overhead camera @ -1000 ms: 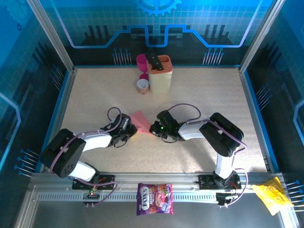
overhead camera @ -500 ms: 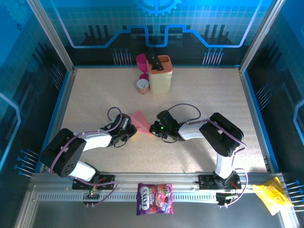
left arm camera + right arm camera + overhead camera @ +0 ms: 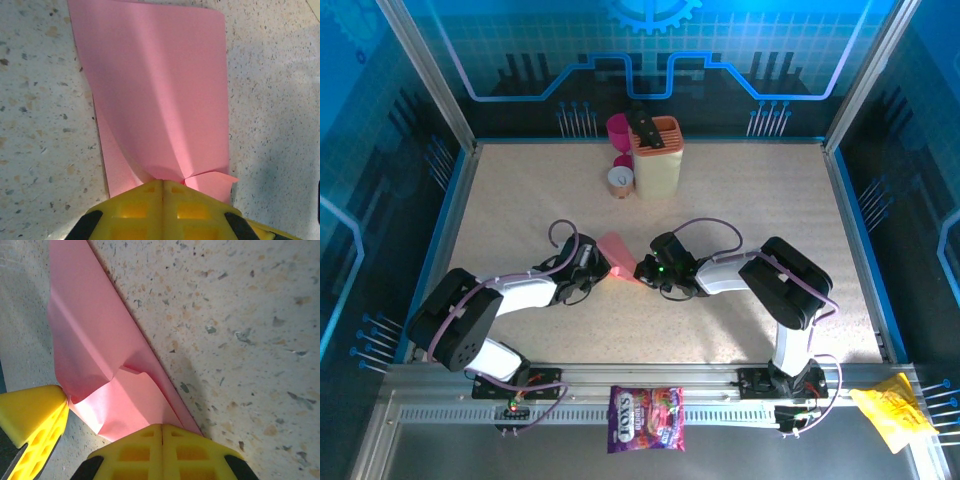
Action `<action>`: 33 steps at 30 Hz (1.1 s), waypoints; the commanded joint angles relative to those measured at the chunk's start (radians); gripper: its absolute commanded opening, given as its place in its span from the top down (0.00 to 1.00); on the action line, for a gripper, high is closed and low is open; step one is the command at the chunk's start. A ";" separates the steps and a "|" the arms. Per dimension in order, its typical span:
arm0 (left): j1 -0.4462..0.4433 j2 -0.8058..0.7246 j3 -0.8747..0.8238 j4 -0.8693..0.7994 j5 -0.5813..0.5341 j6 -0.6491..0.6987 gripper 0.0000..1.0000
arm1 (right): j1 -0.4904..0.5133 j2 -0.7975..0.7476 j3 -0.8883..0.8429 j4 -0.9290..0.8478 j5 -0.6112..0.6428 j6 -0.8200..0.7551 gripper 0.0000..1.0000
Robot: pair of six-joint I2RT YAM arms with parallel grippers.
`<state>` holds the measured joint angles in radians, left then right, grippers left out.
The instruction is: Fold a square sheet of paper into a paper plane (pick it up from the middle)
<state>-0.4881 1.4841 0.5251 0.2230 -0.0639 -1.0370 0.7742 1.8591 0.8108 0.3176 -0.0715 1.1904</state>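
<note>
The square sheet of paper (image 3: pixel 618 258) is salmon pink, folded over in layers and bulging up off the speckled table between the two arms. My left gripper (image 3: pixel 603 268) is shut on the paper's near-left edge; in the left wrist view the sheet (image 3: pixel 155 95) fans out from the closed yellow fingertips (image 3: pixel 145 200), with a small corner curled at the right. My right gripper (image 3: pixel 642 270) is shut on the opposite end, where the paper (image 3: pixel 95 355) creases at the pinch (image 3: pixel 162 429). The left gripper's yellow finger (image 3: pixel 30 420) shows at the left of the right wrist view. A paper plane is out of view.
At the back of the table stand a magenta cup (image 3: pixel 618 128), a cream and orange holder (image 3: pixel 657 155) and a small brown round thing (image 3: pixel 620 180). A purple candy bag (image 3: pixel 646 418) and a yellow bag (image 3: pixel 892 412) lie on the front rail.
The left gripper's jaws have closed on the paper's edge and its wrist has edged slightly toward the back of the table. The right arm stays put, still pinching the paper.
</note>
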 commanded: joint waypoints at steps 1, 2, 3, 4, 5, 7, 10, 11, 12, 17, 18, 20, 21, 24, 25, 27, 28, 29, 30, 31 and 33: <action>0.001 -0.037 0.001 0.012 0.001 0.028 1.00 | 0.017 0.108 -0.069 -0.259 0.036 -0.011 1.00; 0.000 -0.046 -0.004 0.011 0.003 0.025 1.00 | 0.014 0.102 -0.066 -0.264 0.035 -0.018 1.00; 0.000 -0.055 -0.008 0.011 0.003 0.023 1.00 | 0.013 0.098 -0.061 -0.271 0.036 -0.024 1.00; 0.000 -0.064 -0.019 0.010 0.001 0.022 1.00 | 0.011 0.093 -0.059 -0.276 0.036 -0.029 1.00; 0.000 -0.073 -0.026 0.007 0.002 0.020 1.00 | 0.009 0.088 -0.055 -0.280 0.035 -0.035 1.00; 0.000 -0.092 -0.041 0.004 -0.002 0.016 1.00 | 0.005 0.076 -0.049 -0.283 0.027 -0.048 1.00; 0.000 -0.116 -0.058 -0.004 -0.001 0.010 1.00 | -0.001 0.049 -0.026 -0.300 0.017 -0.089 1.00; 0.000 -0.124 -0.063 -0.008 0.002 0.009 1.00 | -0.004 0.035 -0.020 -0.303 0.016 -0.110 1.00; 0.000 -0.129 -0.065 -0.013 0.002 0.009 1.00 | -0.005 0.021 -0.016 -0.300 0.015 -0.129 0.98; -0.001 -0.145 -0.068 -0.033 0.008 0.009 1.00 | -0.012 -0.074 0.014 -0.309 0.025 -0.261 0.80; -0.001 -0.147 -0.066 -0.036 0.010 0.009 1.00 | -0.010 -0.091 0.016 -0.315 0.028 -0.287 0.77; -0.001 -0.151 -0.061 -0.049 0.012 0.009 1.00 | -0.012 -0.124 0.026 -0.328 0.044 -0.343 0.72; -0.002 -0.153 -0.058 -0.053 0.014 0.008 1.00 | -0.010 -0.138 0.031 -0.343 0.054 -0.368 0.72; -0.001 -0.154 -0.047 -0.064 0.019 0.009 1.00 | -0.004 -0.163 0.038 -0.352 0.065 -0.464 0.70; -0.001 -0.154 -0.042 -0.070 0.019 0.010 1.00 | 0.001 -0.167 0.042 -0.362 0.076 -0.490 0.69; -0.001 -0.155 -0.033 -0.082 0.031 0.016 1.00 | 0.004 -0.173 0.042 -0.367 0.084 -0.534 0.69; -0.001 -0.155 -0.030 -0.093 0.035 0.015 1.00 | 0.003 -0.178 0.041 -0.372 0.090 -0.543 0.69; -0.001 -0.157 -0.030 -0.103 0.042 0.010 1.00 | 0.001 -0.183 0.040 -0.378 0.096 -0.549 0.70; -0.003 -0.159 -0.030 -0.106 0.050 0.006 1.00 | -0.004 -0.187 0.039 -0.382 0.099 -0.555 0.71; -0.004 -0.160 -0.031 -0.111 0.054 -0.001 1.00 | -0.012 -0.191 0.035 -0.379 0.095 -0.559 0.73; -0.016 -0.170 -0.033 -0.129 0.055 -0.010 0.92 | -0.034 -0.194 0.030 -0.369 0.071 -0.568 0.76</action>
<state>-0.4904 1.3457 0.4744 0.1455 -0.0357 -1.0412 0.7643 1.6924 0.8394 -0.0254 -0.0040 0.6765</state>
